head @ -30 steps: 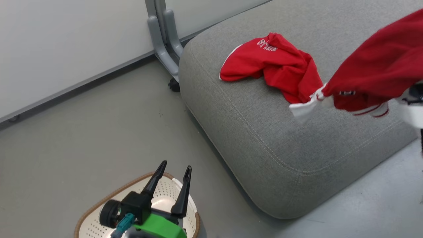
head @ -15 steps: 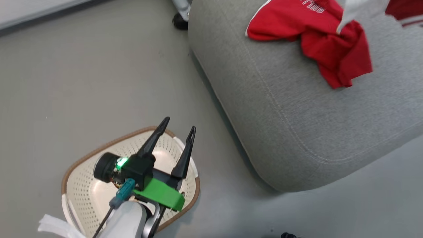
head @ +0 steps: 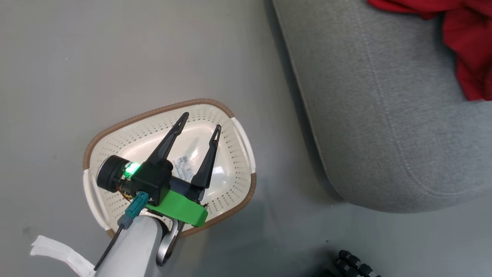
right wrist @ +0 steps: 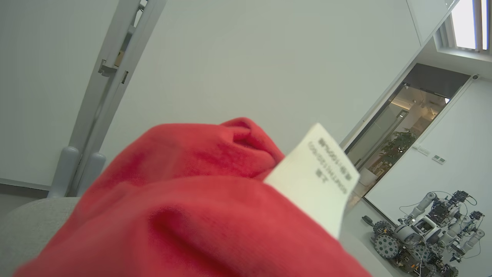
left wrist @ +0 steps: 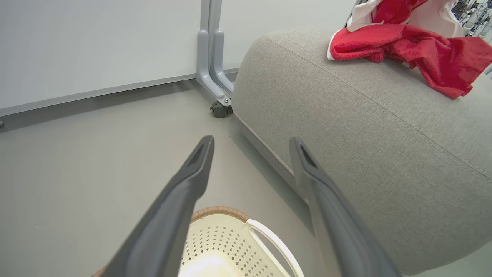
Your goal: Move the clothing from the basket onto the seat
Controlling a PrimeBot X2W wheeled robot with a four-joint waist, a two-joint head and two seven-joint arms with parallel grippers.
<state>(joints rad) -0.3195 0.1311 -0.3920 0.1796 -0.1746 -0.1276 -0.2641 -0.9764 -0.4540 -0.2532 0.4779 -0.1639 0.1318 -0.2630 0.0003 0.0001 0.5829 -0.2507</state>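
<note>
Clothing point(left wrist: 415, 46) is seen as red cloth lying on the far right part of the seat point(head: 384, 115), well apart from the basket point(head: 115, 130), which stands on the floor point(head: 115, 57) at the near left. The basket is judged emptied: only a label sticker point(head: 182, 165) is seen on its perforated bottom. The left gripper point(head: 201, 120) is held above the basket, its fingers spread wide with nothing between them. More red cloth, with a white care tag point(right wrist: 319, 173), is pressed close to the right wrist camera. The right gripper's fingers are closed on it. The task is judged nearly finished, with only that piece's release still to come.
</note>
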